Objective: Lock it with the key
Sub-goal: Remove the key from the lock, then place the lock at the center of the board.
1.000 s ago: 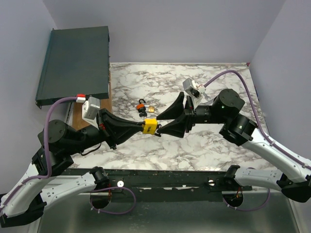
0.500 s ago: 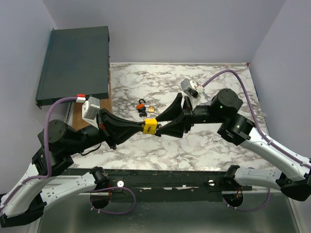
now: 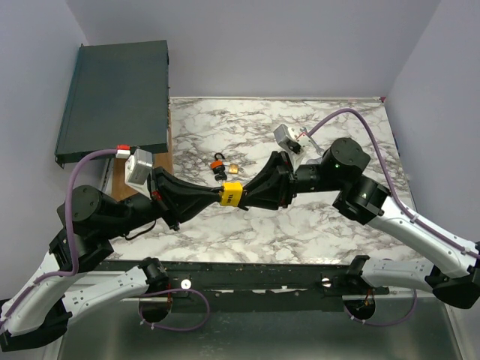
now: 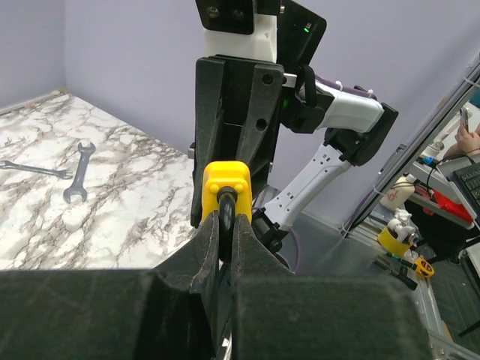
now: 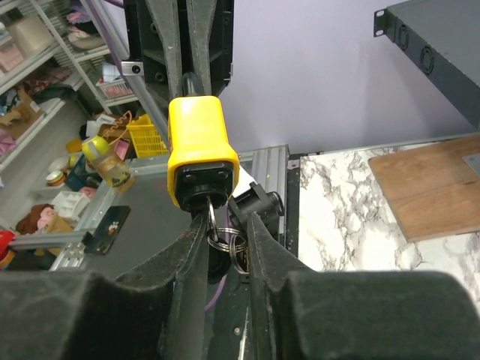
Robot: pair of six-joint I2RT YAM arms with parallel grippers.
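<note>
A yellow padlock point(image 3: 232, 193) hangs in the air between both arms, above the marble table point(image 3: 352, 142). My left gripper point(image 3: 223, 194) is shut on its dark shackle point(image 4: 226, 214), with the yellow body point(image 4: 226, 180) just past the fingertips. In the right wrist view the lock's underside point(image 5: 196, 146) faces me with the key point(image 5: 204, 201) in it and key rings point(image 5: 227, 244) hanging below. My right gripper point(image 5: 225, 221) has its jaws drawn in narrow round the key and rings, the pads touching them on both sides.
A small orange and black padlock point(image 3: 218, 163) and a small brass lock point(image 3: 234, 169) lie on the table behind the held lock. A dark metal case point(image 3: 116, 94) stands at the back left over a wooden board point(image 5: 427, 191). Two wrenches point(image 4: 78, 172) lie on the marble.
The right gripper's jaws have narrowed from wide open to close round the key under the yellow padlock, and its wrist has edged left. The left arm has held still.
</note>
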